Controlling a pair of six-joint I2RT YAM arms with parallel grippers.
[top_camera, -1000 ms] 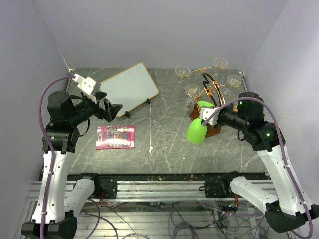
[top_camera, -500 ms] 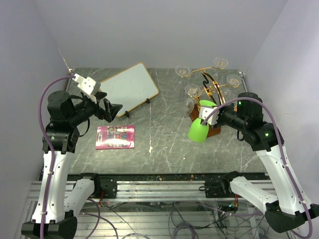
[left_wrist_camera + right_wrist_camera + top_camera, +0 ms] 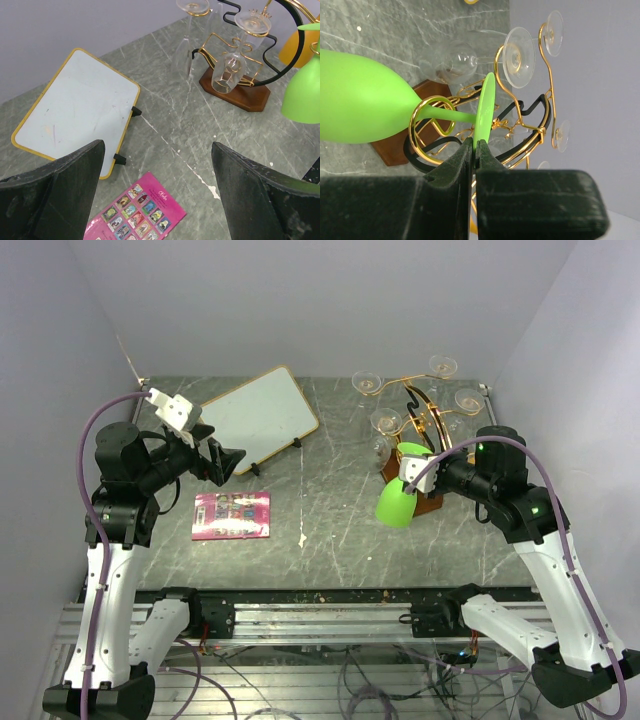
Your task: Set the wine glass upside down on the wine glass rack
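Observation:
The wine glass (image 3: 396, 503) is bright green and hangs bowl down, tilted to the left, at the front of the wine glass rack (image 3: 425, 415). My right gripper (image 3: 412, 472) is shut on the rim of its round foot (image 3: 485, 107). In the right wrist view the stem crosses a gold wire ring (image 3: 427, 131) of the rack; I cannot tell whether it rests in it. The bowl (image 3: 360, 100) hangs above the wooden base (image 3: 240, 94). My left gripper (image 3: 157, 150) hovers open and empty over the left of the table.
Several clear glasses (image 3: 387, 422) hang upside down on the rack's gold arms. A white board with a yellow frame (image 3: 258, 418) lies at the back left. A pink sticker sheet (image 3: 231, 515) lies below my left gripper (image 3: 228, 462). Walls stand close on three sides.
The green glass's bowl has shifted very slightly toward the rack. The left arm has not moved.

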